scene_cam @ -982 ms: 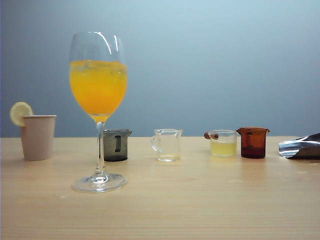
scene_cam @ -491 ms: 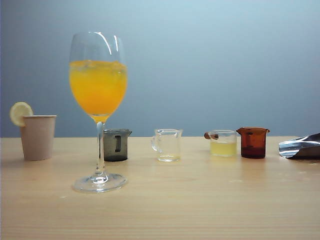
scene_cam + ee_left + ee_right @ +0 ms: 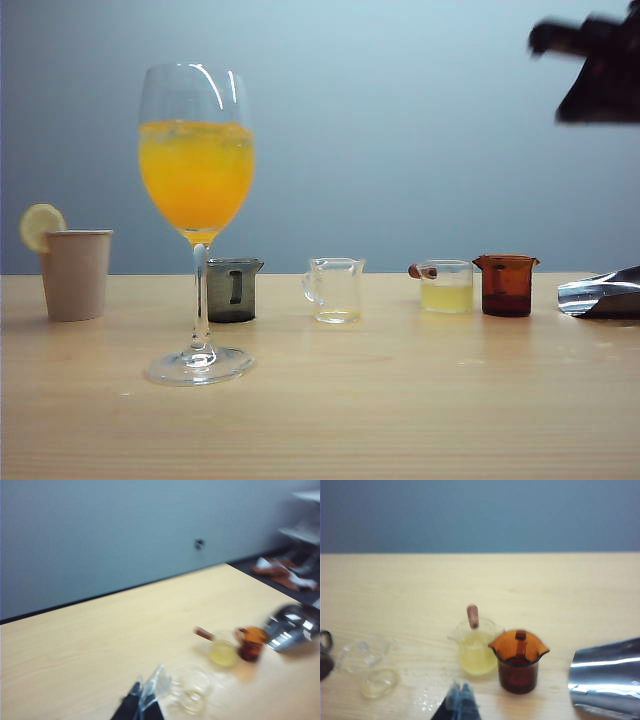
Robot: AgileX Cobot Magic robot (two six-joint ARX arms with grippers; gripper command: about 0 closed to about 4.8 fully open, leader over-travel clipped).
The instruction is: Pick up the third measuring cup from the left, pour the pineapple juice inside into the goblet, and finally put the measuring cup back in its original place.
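Yellow pineapple juice waits in the third measuring cup on the bench; the right gripper, fingers together above it, must open to grab it.

**Three Views, One Row of Cups**

The exterior view is set low, almost level with the surface, facing the grey wall, with the goblet nearest. The left wrist view is held high and looks obliquely down. The right wrist view is aimed obliquely down, close in. The third measuring cup and the amber-brown cup are shared by all three views.
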